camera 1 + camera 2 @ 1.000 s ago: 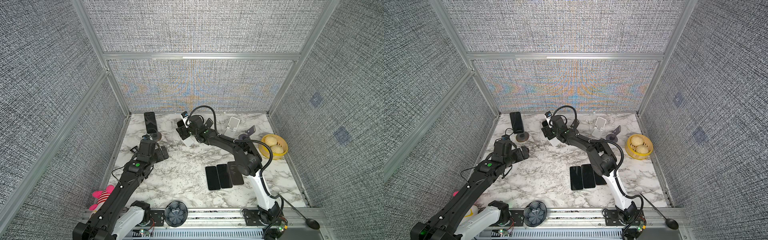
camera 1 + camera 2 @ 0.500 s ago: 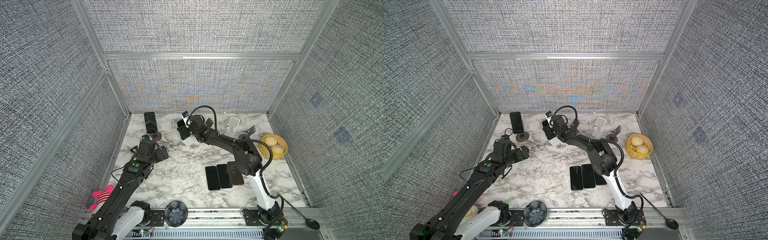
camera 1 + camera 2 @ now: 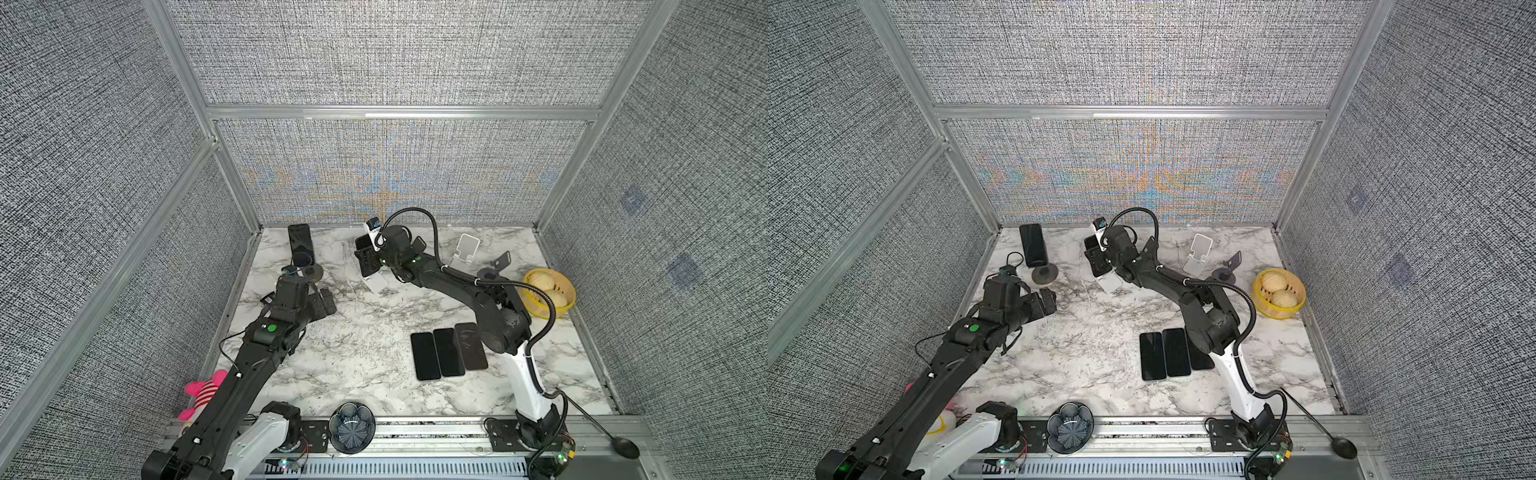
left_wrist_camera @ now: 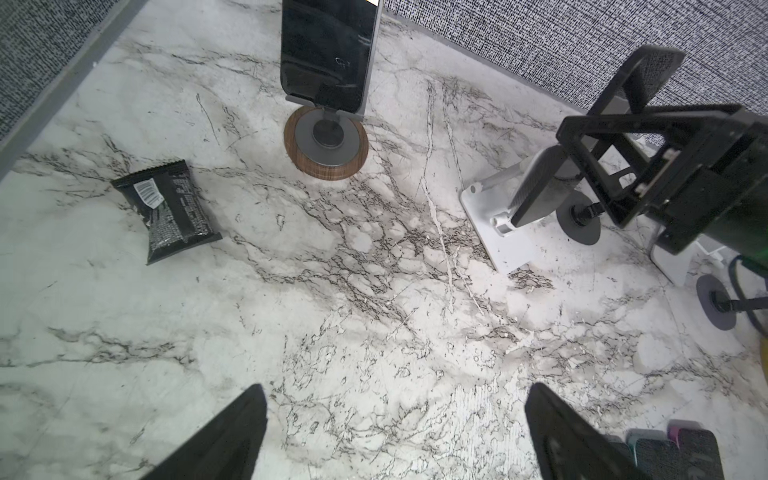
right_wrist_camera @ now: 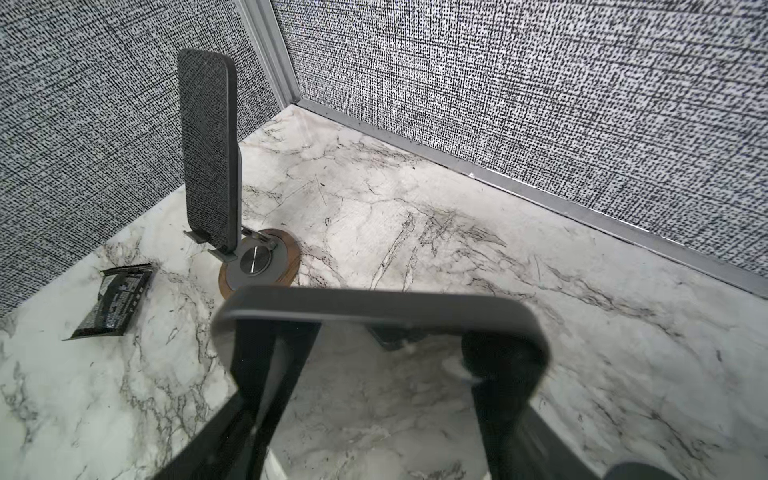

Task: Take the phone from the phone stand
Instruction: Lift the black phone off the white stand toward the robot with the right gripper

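Over the last second the right gripper (image 5: 390,332) drew its two black jaws closer together about the dark grey, round-cornered phone (image 5: 374,309), which leaned on the white folding plastic phone stand (image 3: 376,283) near the middle of the desk's (image 3: 357,365) back edge. In the right wrist view the phone's end came to lie across both fingertips (image 5: 270,353). Whether they pinched it could not be told.

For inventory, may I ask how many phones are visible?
5 phones: three flat mid-table; one on the wood-based stand; one on the white stand by the right gripper. Arms may hide more.
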`<state>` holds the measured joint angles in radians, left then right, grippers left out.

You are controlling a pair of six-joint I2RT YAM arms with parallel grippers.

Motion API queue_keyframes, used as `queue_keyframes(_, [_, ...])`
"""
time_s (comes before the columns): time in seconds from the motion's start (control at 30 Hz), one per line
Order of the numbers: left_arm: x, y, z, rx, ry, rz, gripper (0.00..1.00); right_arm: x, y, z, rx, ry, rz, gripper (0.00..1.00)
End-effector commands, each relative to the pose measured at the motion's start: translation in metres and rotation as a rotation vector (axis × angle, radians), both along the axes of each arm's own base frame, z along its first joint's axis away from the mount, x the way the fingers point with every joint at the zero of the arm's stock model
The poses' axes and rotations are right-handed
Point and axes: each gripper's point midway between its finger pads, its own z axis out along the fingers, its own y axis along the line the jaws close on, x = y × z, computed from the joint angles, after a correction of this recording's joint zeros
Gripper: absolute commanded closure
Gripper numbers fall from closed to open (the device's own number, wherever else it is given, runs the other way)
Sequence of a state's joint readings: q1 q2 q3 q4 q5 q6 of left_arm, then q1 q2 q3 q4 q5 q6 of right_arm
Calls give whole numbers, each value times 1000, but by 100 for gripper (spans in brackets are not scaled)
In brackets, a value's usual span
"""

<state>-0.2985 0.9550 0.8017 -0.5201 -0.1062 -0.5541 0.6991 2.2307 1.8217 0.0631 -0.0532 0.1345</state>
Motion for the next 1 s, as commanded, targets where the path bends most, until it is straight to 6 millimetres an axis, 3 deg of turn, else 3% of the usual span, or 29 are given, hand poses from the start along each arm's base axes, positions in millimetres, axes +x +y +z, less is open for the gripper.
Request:
queue_keyframes(0.0, [-3, 5, 5, 24, 4, 13, 2, -2, -5, 22, 48, -7, -36, 35])
queue_keyframes(0.2, [1, 6, 24, 53, -17, -6, 2, -21, -22, 44, 63, 42, -77, 36])
queue_keyframes(0.3, [2, 15, 36, 121, 9, 8, 1, -35, -40, 45, 10, 86, -131, 36])
queue_keyframes(0.57, [10, 26, 49, 246, 65, -42, 1, -108, -100, 46, -138, 316, -238, 40])
queue_keyframes(0.83, [32, 36, 43, 321, 37, -36, 1, -191, -138, 11, -282, 656, -274, 45])
queue_keyframes(0.97, [30, 48, 34, 315, 39, 5, 1, -223, -142, -5, -310, 801, -284, 46])
